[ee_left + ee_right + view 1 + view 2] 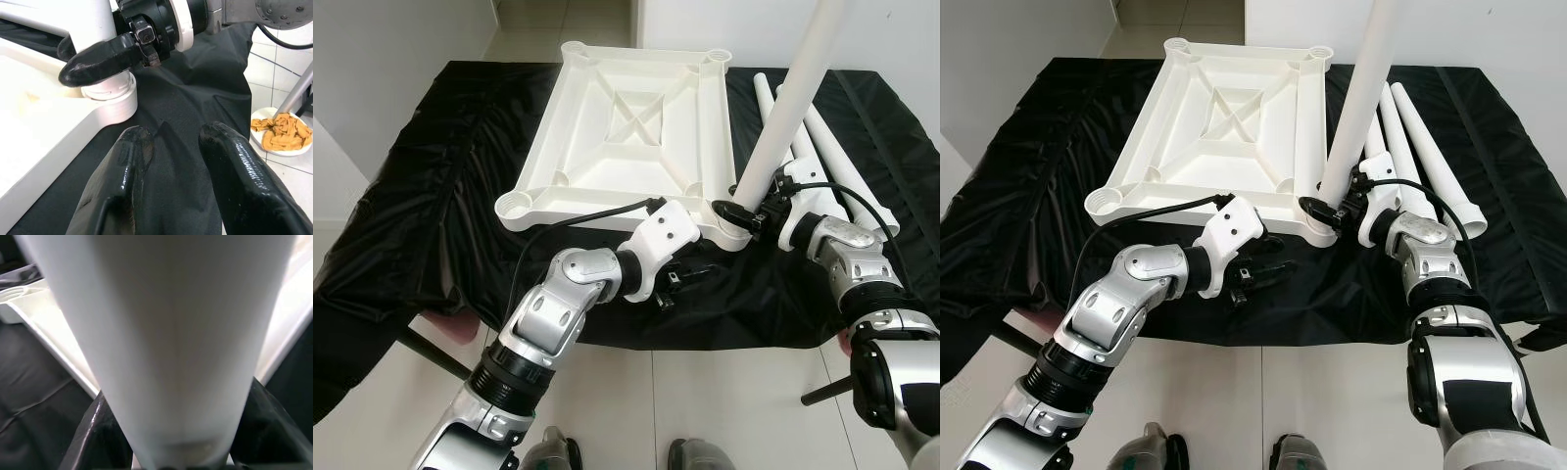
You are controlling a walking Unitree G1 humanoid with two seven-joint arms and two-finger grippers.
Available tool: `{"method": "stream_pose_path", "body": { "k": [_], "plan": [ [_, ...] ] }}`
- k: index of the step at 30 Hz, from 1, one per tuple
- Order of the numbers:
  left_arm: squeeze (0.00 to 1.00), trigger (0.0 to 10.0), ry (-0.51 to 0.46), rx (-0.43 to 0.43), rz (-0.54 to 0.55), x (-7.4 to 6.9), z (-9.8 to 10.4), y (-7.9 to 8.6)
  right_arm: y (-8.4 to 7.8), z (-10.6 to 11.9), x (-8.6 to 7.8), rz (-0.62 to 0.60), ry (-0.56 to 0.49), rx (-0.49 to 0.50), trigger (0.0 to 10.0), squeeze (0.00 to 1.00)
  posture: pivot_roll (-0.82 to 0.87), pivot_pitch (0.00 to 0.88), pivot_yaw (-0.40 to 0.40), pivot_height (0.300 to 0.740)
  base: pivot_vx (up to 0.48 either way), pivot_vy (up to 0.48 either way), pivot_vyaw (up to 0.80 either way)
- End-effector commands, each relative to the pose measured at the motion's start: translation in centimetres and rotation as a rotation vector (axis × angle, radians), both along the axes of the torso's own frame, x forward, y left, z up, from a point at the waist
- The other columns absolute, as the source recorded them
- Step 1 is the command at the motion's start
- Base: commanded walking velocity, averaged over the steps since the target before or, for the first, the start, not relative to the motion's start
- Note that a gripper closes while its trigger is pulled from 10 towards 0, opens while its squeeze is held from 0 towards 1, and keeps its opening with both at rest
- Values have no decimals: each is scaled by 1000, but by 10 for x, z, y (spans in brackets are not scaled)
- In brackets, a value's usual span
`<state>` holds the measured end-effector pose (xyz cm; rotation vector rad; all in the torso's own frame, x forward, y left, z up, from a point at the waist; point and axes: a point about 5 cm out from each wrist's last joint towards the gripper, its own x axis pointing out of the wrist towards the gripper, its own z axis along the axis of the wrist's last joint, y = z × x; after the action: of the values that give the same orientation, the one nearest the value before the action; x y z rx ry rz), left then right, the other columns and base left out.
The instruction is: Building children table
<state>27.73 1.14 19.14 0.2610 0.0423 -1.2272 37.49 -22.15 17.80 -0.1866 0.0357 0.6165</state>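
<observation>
A white plastic children's table top (631, 127) lies upside down on a tabletop covered with a black cloth (440, 196), its ribbed underside facing up with an X-shaped brace in the middle and a round socket at each corner. The near right corner socket (729, 227) holds the lower end of a long white table leg (788, 103), which stands nearly upright, leaning slightly away to the right and running out of the top of the picture.

The right gripper (751, 211) is closed around this leg just above the socket, one black finger on each side of the tube. In the right wrist view the white leg (166, 342) sits between the two black fingers (98, 435).

The left gripper (1258, 274) is low over the black cloth at the near edge of the tabletop, just in front of the same corner and touching nothing visible. Its two black fingers (122, 181) are spread apart with only cloth between them. In the left wrist view the socket (110, 95) with the leg seated in it lies just ahead, clasped by the right gripper's finger.

More loose white table legs (827, 157) lie side by side on the cloth to the right of the upturned table. On the tiled floor (288, 171) a white dish of orange-brown pieces (281, 134) stands near a grey metal leg.
</observation>
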Motion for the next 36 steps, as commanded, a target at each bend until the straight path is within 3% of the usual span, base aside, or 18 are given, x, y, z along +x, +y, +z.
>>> {"method": "stream_pose_path", "body": {
  "k": [1,5,6,13,16,24,26,28,30,36],
  "plan": [
    [0,10000,-35,-20,126,5,4,3,-7,1,3,-85,8,26,0,0,-43,92,41,740,0,0,0],
    [0,10000,-49,-27,122,5,6,2,-12,2,5,-229,-10,82,0,0,-48,95,41,740,0,0,0],
    [0,10000,-52,-28,123,6,7,1,-13,1,7,-355,-18,150,0,0,-48,95,41,740,0,0,0],
    [0,10000,-51,-32,125,6,8,0,-10,0,8,-467,-40,192,0,0,-53,93,37,740,0,0,0],
    [0,10000,-53,-35,125,6,8,0,-3,-2,5,-632,-98,182,0,0,-53,93,37,740,0,0,0],
    [0,10000,-56,-37,126,6,8,-1,9,-4,3,-709,-125,183,0,0,-55,94,36,740,0,0,0],
    [0,10000,-57,-40,126,5,8,-1,25,-4,-1,-781,-164,215,0,0,-57,93,37,740,0,0,0],
    [0,10000,-57,-40,126,5,8,-1,25,-4,-1,-781,-164,215,0,0,-57,93,37,740,0,0,0],
    [0,10000,-61,-41,125,5,8,-2,40,-5,-6,-816,-181,260,0,0,-54,90,41,740,0,0,0],
    [0,10000,-66,-41,124,4,8,-3,43,-6,-8,-833,-169,277,0,0,-54,89,39,740,0,0,0]
  ]
}}
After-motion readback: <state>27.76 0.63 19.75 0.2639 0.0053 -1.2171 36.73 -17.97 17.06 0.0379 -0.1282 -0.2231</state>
